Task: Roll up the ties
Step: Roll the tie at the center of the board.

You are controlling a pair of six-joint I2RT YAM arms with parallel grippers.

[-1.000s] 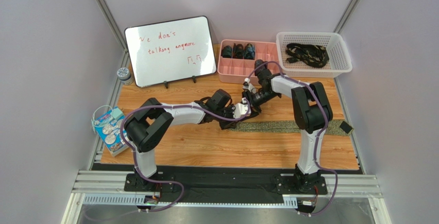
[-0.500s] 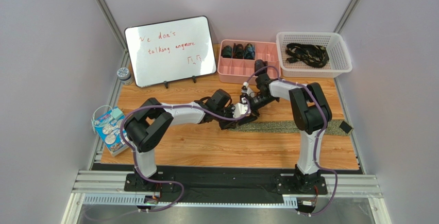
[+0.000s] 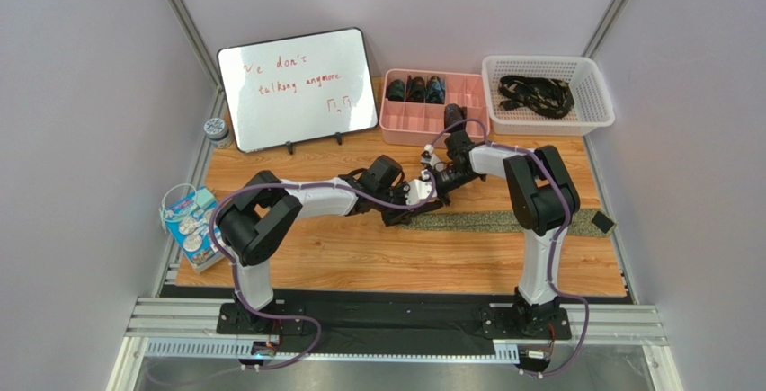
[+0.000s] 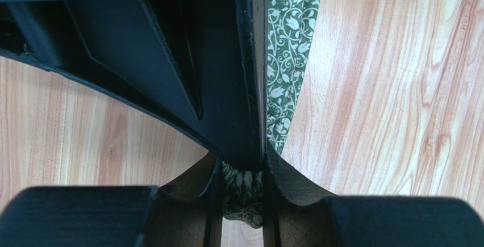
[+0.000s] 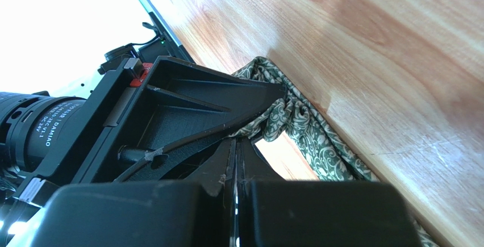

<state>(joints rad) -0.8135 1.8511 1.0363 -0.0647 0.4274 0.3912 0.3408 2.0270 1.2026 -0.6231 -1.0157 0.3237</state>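
Workspace fixtures, top view

On the wooden table (image 3: 387, 256): whiteboard (image 3: 297, 85) with red handwriting at upper left; pink compartment tray (image 3: 409, 121) at upper centre; white basket (image 3: 548, 124) at upper right; round jar (image 3: 216, 129) and blue packet (image 3: 191, 229) at the left edge.

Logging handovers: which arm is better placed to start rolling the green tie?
Left: the left gripper pinches the end of the green tie; the right gripper, shut, sits beside it, apparently holding nothing.
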